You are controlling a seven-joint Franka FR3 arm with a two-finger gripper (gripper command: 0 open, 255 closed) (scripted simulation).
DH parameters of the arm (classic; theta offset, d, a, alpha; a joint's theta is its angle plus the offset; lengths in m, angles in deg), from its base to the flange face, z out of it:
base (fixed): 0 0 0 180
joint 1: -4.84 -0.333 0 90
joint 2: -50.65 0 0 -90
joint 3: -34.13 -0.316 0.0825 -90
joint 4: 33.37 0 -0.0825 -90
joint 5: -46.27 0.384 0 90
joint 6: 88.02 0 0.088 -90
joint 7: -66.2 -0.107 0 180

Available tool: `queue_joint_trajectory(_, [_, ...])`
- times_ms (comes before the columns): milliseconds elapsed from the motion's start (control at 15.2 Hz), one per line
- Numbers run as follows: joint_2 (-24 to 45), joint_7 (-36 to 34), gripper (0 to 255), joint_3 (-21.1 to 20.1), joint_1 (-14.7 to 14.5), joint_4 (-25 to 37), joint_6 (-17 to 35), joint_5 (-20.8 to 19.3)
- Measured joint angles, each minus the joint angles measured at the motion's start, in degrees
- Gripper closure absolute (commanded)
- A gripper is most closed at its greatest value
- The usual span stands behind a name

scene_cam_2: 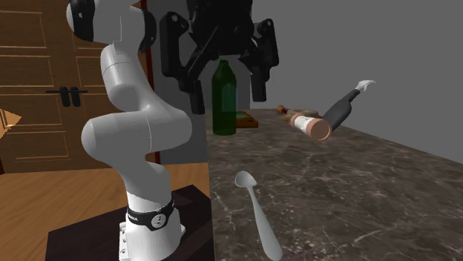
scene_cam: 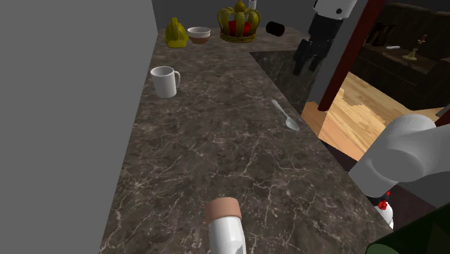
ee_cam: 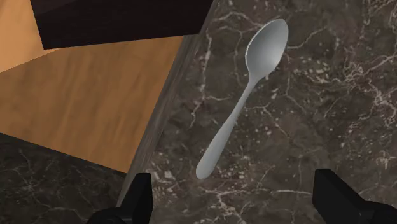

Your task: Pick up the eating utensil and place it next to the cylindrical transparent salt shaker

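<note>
A grey spoon (scene_cam: 286, 115) lies flat on the dark marble counter (scene_cam: 216, 159), close to its edge, bowl end toward the stand. The same spoon (scene_cam_2: 258, 211) (ee_cam: 245, 102) has nothing touching it. My gripper (scene_cam: 304, 59) (scene_cam_2: 228, 89) hangs open well above it, over the counter's edge. In the wrist view the gripper (ee_cam: 238, 200) has its fingers wide apart, with the spoon's handle tip beyond them. The salt shaker (scene_cam: 225, 227) (scene_cam_2: 312, 124), pale with a tan cap, lies on the counter at the shoulder view's near end, far from the spoon.
A white mug (scene_cam: 166, 81) stands by the grey wall. At the far end sit a yellow object (scene_cam: 176, 33), a small bowl (scene_cam: 199, 34), a gold crown (scene_cam: 239, 23) and a dark cylinder (scene_cam: 275, 28). A green bottle (scene_cam_2: 225, 96) and a dark bottle (scene_cam_2: 345, 104) are near the shaker. Wooden floor (ee_cam: 83, 89) lies past the counter edge.
</note>
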Motion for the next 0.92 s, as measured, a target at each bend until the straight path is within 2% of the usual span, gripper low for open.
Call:
queue_joint_trajectory(132, [0.22,-1.04,0,-0.17,0.32,-0.63,0.4,0.41])
queue_joint_trajectory(660, [8.2,-17.99,0,-3.88,3.81,-7.98,9.48,8.24])
queue_joint_trajectory(924, [8.91,-19.38,0,-4.47,3.91,-10.88,12.6,9.44])
